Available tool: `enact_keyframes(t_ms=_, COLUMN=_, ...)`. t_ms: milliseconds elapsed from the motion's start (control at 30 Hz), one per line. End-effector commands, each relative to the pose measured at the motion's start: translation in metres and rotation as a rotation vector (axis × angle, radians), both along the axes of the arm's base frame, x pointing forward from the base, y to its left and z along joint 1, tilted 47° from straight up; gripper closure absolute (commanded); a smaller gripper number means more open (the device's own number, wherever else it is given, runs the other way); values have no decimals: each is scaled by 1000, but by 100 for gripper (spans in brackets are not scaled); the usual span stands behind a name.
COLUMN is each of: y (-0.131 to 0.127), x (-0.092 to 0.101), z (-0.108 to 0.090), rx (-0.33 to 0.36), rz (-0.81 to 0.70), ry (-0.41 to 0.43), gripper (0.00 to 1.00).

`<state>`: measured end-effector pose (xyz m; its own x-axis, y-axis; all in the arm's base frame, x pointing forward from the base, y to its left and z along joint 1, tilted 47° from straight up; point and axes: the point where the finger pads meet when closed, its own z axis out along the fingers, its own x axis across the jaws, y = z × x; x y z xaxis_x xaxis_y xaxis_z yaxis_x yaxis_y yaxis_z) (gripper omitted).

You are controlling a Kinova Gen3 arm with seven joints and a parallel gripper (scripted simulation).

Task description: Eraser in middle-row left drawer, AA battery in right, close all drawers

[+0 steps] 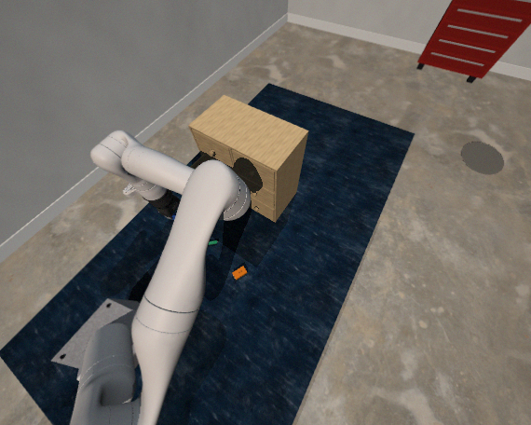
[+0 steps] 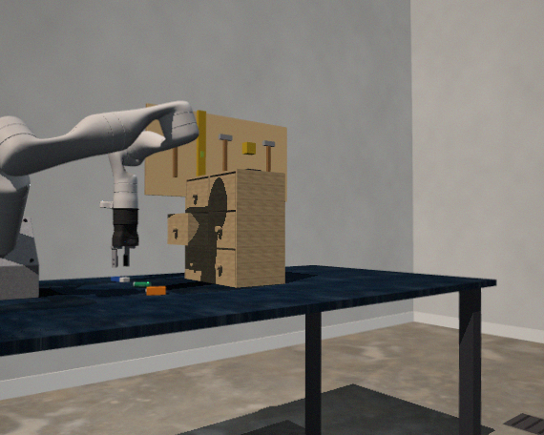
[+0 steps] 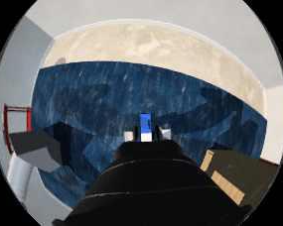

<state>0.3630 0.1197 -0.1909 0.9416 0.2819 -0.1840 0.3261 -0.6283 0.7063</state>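
The eraser (image 2: pixel 116 279) (image 3: pixel 146 123), blue with a white end, lies on the table. My gripper (image 2: pixel 120 265) (image 3: pixel 146 130) is open and empty, pointing down a little above the eraser; in the wrist view the eraser shows between the fingertips. The green AA battery (image 1: pixel 213 242) (image 2: pixel 141 283) lies on the table between the eraser and an orange block. The small wooden chest (image 1: pixel 250 126) (image 2: pixel 261 229) (image 3: pixel 258 170) stands upright. Its left middle drawer (image 2: pixel 177 230) is pulled partway out; the right middle drawer (image 2: pixel 227 231) looks pushed in. The inside of the open drawer is hidden.
The orange block (image 1: pixel 239 272) (image 2: pixel 156 290) lies on the table nearer the exterior camera than the battery. My forearm and elbow pass in front of the chest in the top view. A tool board (image 2: pixel 216 186) hangs behind the chest.
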Motion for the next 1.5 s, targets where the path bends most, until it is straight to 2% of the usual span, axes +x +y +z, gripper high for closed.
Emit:
enact_keyframes(t_ms=0, y=-7, x=-1, z=-5, rx=-3, rz=-4, ry=5, gripper=25)
enact_keyframes(t_ms=400, y=-18, x=1, z=-16, rx=-3, rz=-4, ry=5, gripper=25)
enact_keyframes(t_ms=1467, y=-18, x=1, z=-16, rx=-3, rz=-4, ry=5, gripper=25)
